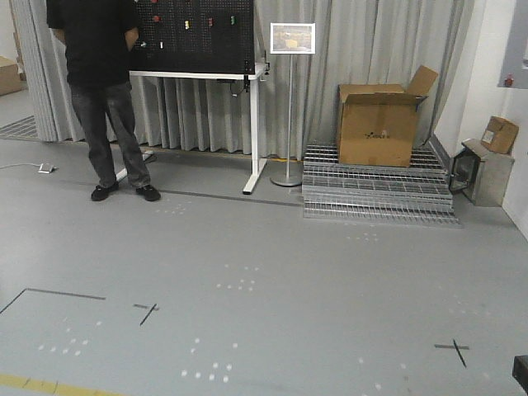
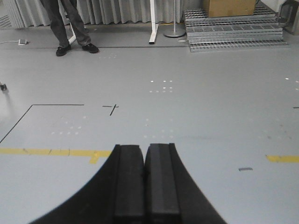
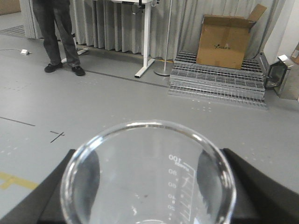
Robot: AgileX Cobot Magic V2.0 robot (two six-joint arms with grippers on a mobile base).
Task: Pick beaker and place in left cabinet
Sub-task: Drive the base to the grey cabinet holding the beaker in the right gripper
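The right gripper (image 3: 152,191) pinches a small clear glass beaker (image 3: 145,163). Its two black fingers (image 3: 49,196) are spread to the beaker's width and press against opposite sides of the wall. The beaker's round mouth faces the wrist camera, so its long axis runs away from the lens and down toward its base at the bottom edge of the view. White graduation marks are printed on the right part of the wall. Seen through the glass, the numerals run 100, 80, 60 and 40 from the rim downward, and a smaller line of print under the top figure is too fine to read. The beaker looks empty.

The left gripper (image 2: 145,147) has its two black fingers pressed together with nothing between them.

Both grippers hang over a plain grey floor (image 2: 210,93) marked with thin black tape lines (image 2: 110,108) and a worn yellow tape line (image 2: 51,152).

Farther off, an open brown cardboard box (image 3: 224,44) stands on low steps of metal grating (image 3: 215,81). The small dark logo on its front is too small to read. Left of the steps stands a slim sign stand with a framed card (image 1: 292,38), its print illegible. Next comes a white-framed table (image 1: 190,75) carrying a black pegboard (image 1: 198,37). A person in dark clothes (image 1: 103,91) stands at the table's left end, before pale curtains.
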